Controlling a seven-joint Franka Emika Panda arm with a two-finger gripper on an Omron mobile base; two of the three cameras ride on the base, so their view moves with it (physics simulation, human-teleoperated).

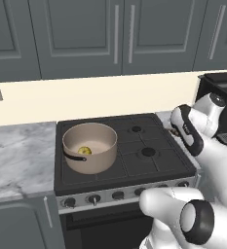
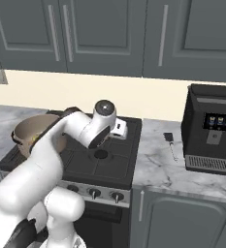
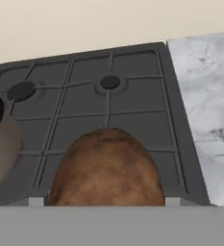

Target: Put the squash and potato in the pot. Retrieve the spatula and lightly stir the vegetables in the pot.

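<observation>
Filling the bottom of the hand view, the potato (image 3: 106,168) is sitting right between the jaws, which are standing wide around it and look to be holding it. It is hanging above the stove (image 3: 132,129), over the black grates on the front right side. The gripper (image 2: 120,129) is showing small and white in the right base view, above the stove near its back.

Off to the left, the pot (image 1: 89,147) is sitting on the front left burner. The squash (image 1: 84,151) is already lying inside it, down on the pale bottom. So the potato is the next thing that needs to go in.

Further out, the spatula (image 2: 170,144) is lying on the marble surface (image 2: 158,169) to the right of the stove, just beside the black coffee machine (image 2: 209,128). Nobody is touching it.

What could go wrong: the potato is big and round, so it could be slipping out while the arm is carrying it sideways, and then rolling across the grates. If the jaws are letting go too early, it could be hitting the pot's rim and bouncing off. Dropping it from too high could also be knocking the pot.
</observation>
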